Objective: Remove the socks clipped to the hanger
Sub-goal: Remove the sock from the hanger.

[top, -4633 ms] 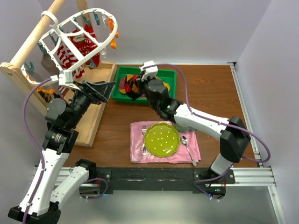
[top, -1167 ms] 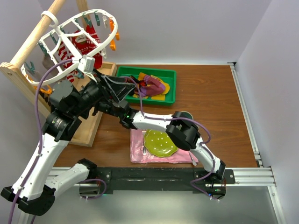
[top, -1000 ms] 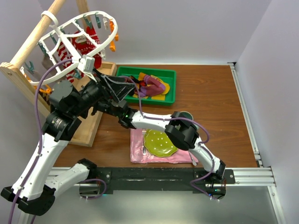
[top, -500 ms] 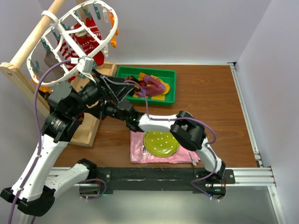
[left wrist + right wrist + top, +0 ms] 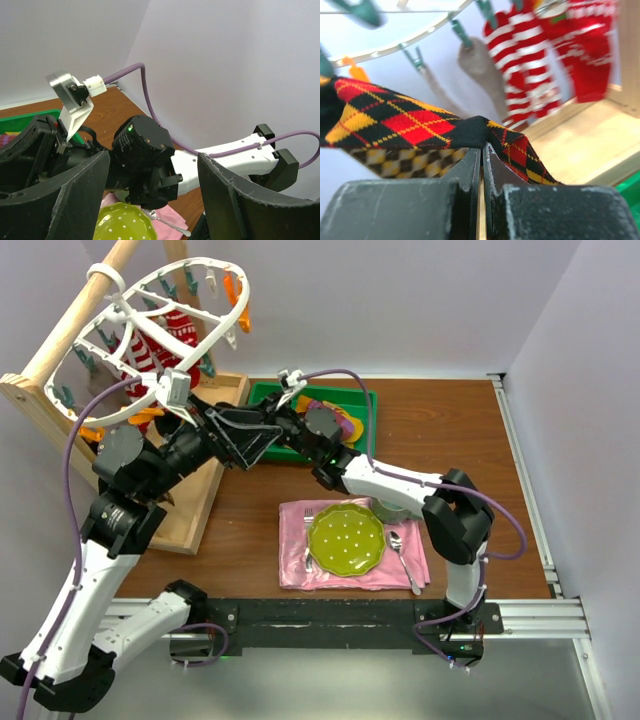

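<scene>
Red-black argyle sock pinched, right hand; striped socks behind (left hand agape, empty, right arm blocking).

- Your top view is bright and evenly lit; only soft, faint shadows lie on the desk.
- Your right wrist view keeps the argyle sock fairly sharp, but the striped socks and the hanger behind it are smeared and out of focus.
- The right pincer sits dark and fairly sharp along the bottom edge.
- Your left wrist view is crisp, its wall pale and evenly lit.
</scene>
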Motion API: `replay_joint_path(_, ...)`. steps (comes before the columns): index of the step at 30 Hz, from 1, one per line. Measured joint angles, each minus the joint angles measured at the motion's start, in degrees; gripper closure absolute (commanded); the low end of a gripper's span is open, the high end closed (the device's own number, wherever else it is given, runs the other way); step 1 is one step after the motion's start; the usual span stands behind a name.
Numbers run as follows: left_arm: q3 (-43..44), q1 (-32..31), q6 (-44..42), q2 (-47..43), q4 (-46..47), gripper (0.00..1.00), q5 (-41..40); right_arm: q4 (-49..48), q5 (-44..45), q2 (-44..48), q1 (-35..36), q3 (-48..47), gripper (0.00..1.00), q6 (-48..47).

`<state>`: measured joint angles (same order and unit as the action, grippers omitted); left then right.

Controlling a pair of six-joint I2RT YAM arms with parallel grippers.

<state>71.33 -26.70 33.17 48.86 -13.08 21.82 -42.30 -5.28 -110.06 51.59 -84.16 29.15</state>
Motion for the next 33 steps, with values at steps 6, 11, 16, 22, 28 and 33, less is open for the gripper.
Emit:
replay_joint_path(6,-0.2,0.0,0.0,-1.6,-1.1,0.24,-0.7,3.7,0.1,0.6,-2.5,0.1,1.0,-2.4)
replay_joint_path(11,-1.5,0.0,0.0,-2.9,-2.3,0.24,-1.4,6.8,0.0,0.6,-5.2,0.1,1.0,-3.7)
replay_joint_path(16,-1.7,0.0,0.0,-3.4,-3.0,0.25,-2.4,9.1,0.1,0.6,-7.6,0.0,1.0,-4.5)
replay_joint_path(22,-2.3,0.0,0.1,-4.5,-4.5,0.27,-6.9,10.7,0.9,1.6,-8.8,0.5,1.0,-4.9)
replay_joint_path(28,-6.4,0.0,0.2,-7.6,-5.4,0.28,-13.5,9.8,3.3,6.8,-8.7,5.4,1.0,-4.8)
replay_joint_path(33,-9.3,0.0,0.3,-7.6,-5.3,0.29,-16.8,8.4,6.3,10.4,-7.7,10.2,1.0,-5.2)
